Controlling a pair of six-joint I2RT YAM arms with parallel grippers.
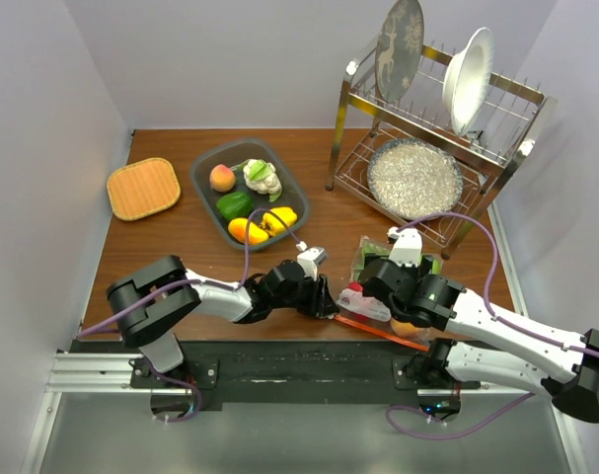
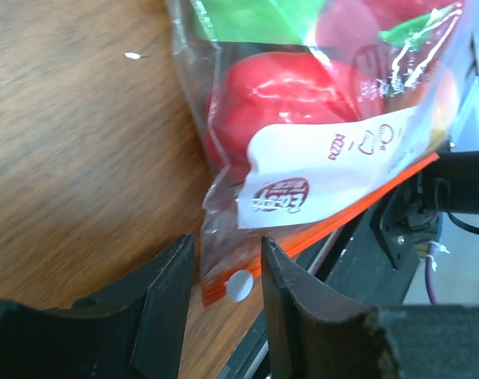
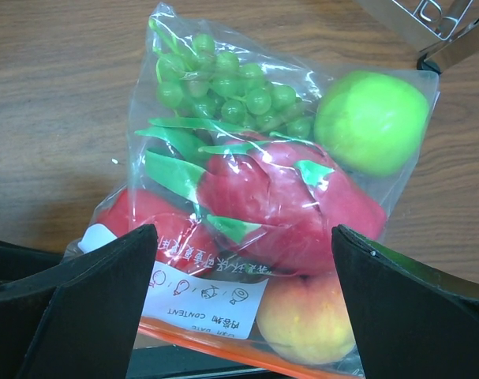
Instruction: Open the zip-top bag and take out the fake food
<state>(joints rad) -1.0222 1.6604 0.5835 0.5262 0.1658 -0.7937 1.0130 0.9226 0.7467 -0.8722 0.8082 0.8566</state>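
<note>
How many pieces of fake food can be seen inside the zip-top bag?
5: green grapes top left, green apple top right, red dragon fruit centre, red piece lower left, peach bottom. More may be hidden.

The brown wooden table (image 1: 309,158) carries a woven mat (image 1: 143,188) at far left, a grey tray (image 1: 196,183) beside it, a wire dish rack (image 1: 340,138) at far right, and the filled zip-top bag (image 3: 255,197) at its near edge.

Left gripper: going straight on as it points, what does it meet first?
The zip-top bag: its corner, at the end of the orange zip strip, lies between the closing fingers of the left gripper. Depth is unclear.
</note>
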